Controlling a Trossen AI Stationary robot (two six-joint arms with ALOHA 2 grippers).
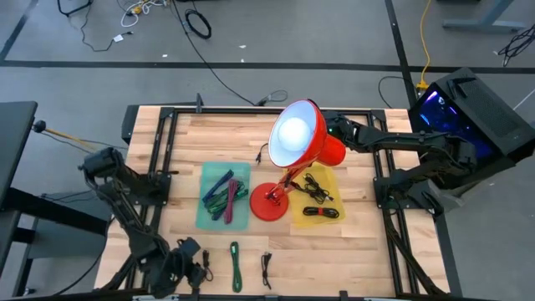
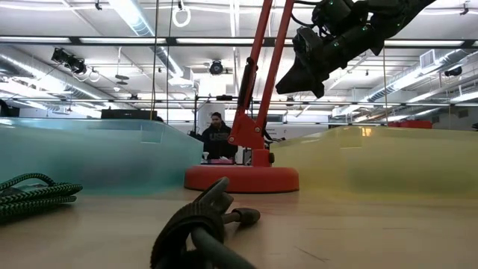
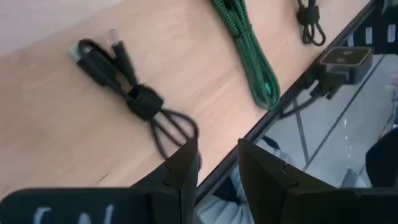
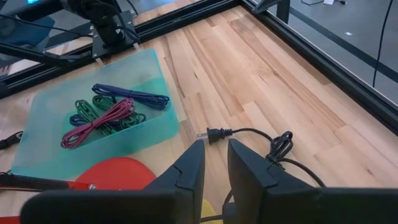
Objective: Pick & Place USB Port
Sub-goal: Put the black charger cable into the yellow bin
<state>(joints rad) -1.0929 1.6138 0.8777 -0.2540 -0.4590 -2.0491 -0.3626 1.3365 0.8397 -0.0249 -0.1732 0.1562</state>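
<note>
We are hovering our left gripper [image 3: 216,163] over the table's near edge, its fingers parted by a narrow gap and holding nothing. Just beside it a black USB cable [image 3: 127,94] is lying coiled on the bare wood, with a green braided cable [image 1: 235,266] and a second small black cable [image 1: 267,268] near it along the same edge. We are holding our right gripper [image 4: 214,163] raised above the table's far side, behind the red lamp [image 1: 294,142], fingers slightly apart and empty, over the lamp's plug [image 4: 211,134]. The teal tray [image 1: 206,216] is holding bundled cables; the yellow tray [image 1: 332,180] is holding black ones. Open wood is lying between the trays and the table frame [image 1: 164,142].
</note>
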